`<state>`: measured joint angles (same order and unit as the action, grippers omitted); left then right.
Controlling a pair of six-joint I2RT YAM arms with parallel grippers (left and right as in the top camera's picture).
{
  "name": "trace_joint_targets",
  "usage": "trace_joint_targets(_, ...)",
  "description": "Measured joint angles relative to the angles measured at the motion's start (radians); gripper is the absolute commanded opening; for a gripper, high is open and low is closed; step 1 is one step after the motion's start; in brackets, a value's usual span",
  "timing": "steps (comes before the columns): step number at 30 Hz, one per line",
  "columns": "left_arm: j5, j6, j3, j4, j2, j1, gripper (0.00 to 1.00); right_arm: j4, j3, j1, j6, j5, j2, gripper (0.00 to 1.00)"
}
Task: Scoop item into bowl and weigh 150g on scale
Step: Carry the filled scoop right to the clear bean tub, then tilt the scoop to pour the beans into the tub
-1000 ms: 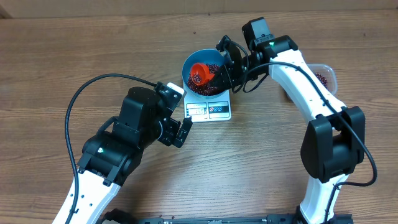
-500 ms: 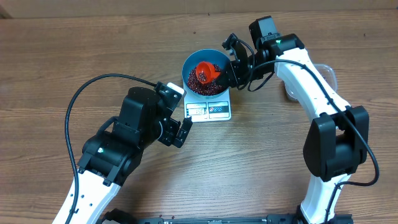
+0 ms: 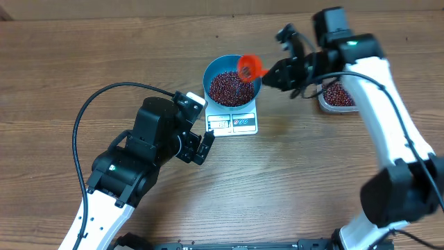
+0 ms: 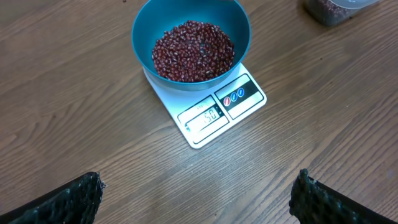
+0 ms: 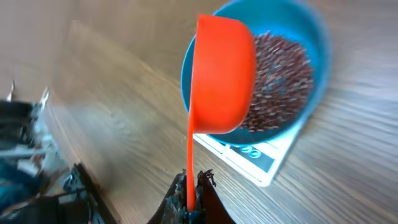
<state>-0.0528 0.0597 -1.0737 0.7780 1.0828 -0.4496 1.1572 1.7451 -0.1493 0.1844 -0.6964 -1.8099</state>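
Two arms at one wooden table (image 3: 62, 55), listed from the left.

1. Left arm, black and white, with a black cable (image 3: 87, 114) looping out beside it. The left gripper (image 3: 201, 144) is released, its fingers spread wide and nothing between them. It hangs just beside the scale's near left corner without touching it. In the left wrist view the two dark, textured fingertips (image 4: 68, 199) sit in the bottom corners with bare wood between them.

2. Scale (image 3: 234, 122), flat, white and rectangular, near the middle of the table. Its display window and button panel face the left arm. Digits show in the window, but I cannot read them with certainty.

3. Bowl (image 3: 207, 75), deep and bright blue, standing on the scale and covering most of its platform.

4. Beans (image 3: 227, 87), small and maroon, a loose heap filling the bottom of the bowl.

5. Measuring scoop (image 3: 250, 67), orange-red, in the air above the bowl's right rim. Its cup is open side up, and whether anything lies in it cannot be seen.

6. Right gripper (image 3: 275, 75), clenched on the scoop's thin handle, just right of the bowl.

7. Clear plastic tub (image 3: 338, 97), far right beneath the right arm, holding more of the same beans.
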Motion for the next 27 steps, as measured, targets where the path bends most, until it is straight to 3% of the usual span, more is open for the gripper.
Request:
trace_joint_targets(16, 0.0, 0.0, 0.0, 0.0, 0.0, 0.0, 1.0, 0.176, 0.004, 0.416, 0.041, 0.259, 0.068, 0.04)
trace_joint_targets(27, 0.0, 0.0, 0.0, 0.0, 0.0, 0.0, 1.0, 0.216, 0.004, 0.454, 0.062, 0.509, 0.068, 0.04)
